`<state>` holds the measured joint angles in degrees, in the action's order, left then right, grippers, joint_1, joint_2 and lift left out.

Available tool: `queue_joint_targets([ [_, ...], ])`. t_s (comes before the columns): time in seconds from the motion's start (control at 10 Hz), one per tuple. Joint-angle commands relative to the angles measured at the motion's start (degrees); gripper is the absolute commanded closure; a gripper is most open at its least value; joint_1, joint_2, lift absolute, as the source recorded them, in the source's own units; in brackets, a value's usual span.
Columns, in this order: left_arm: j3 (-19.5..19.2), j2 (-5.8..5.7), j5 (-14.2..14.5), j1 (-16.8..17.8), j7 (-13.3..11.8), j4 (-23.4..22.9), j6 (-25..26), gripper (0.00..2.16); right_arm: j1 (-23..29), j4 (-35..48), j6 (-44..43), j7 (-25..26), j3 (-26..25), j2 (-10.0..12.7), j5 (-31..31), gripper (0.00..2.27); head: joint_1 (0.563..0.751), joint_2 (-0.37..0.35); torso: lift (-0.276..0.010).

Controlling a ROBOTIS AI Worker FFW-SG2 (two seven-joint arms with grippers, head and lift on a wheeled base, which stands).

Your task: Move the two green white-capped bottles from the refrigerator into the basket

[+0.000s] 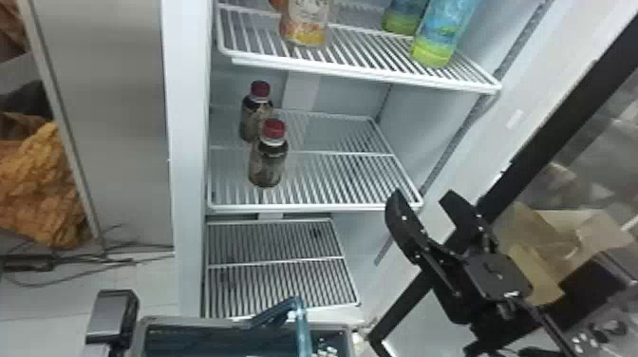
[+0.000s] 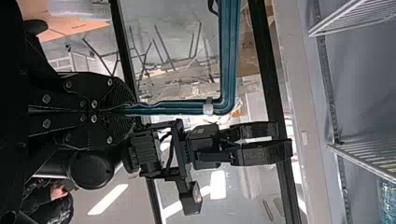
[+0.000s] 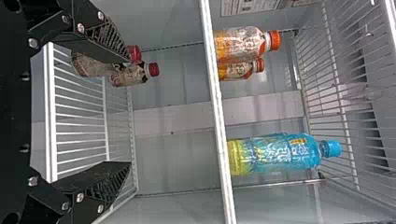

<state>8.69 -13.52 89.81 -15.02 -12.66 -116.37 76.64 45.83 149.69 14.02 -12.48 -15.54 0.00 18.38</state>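
My right gripper stands open in the head view, right of the shelves; in the right wrist view my right gripper has nothing between its fingers. Two blue bottles with green bottoms stand on the upper shelf, the nearer bottle at its right front and the other behind; their caps are cut off. A bottle like these has a blue cap in the right wrist view. The basket is at the bottom edge. My left gripper is shut on nothing.
Two red-capped dark bottles stand on the middle shelf's left part. Orange-capped bottles share the upper shelf. The upper shelf's front edge lies above and left of my right gripper. The black-framed door is at right.
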Motion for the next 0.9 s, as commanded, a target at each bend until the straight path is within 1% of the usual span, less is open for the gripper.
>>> queue_joint_targets([
  [0.0, 0.0, -0.01, 0.0, 0.0, 0.0, 0.0, 0.0, 1.13, 0.0, 0.1, -0.1, 0.0, 0.0, 0.1, 0.0, 0.28, 0.695, -0.35, -0.263],
  [0.8, 0.0, 0.08, 0.0, 0.3, 0.0, -0.1, 0.0, 1.13, -0.3, 0.1, -0.1, 0.2, 0.0, 0.1, -0.1, 0.29, 0.695, -0.35, -0.263],
])
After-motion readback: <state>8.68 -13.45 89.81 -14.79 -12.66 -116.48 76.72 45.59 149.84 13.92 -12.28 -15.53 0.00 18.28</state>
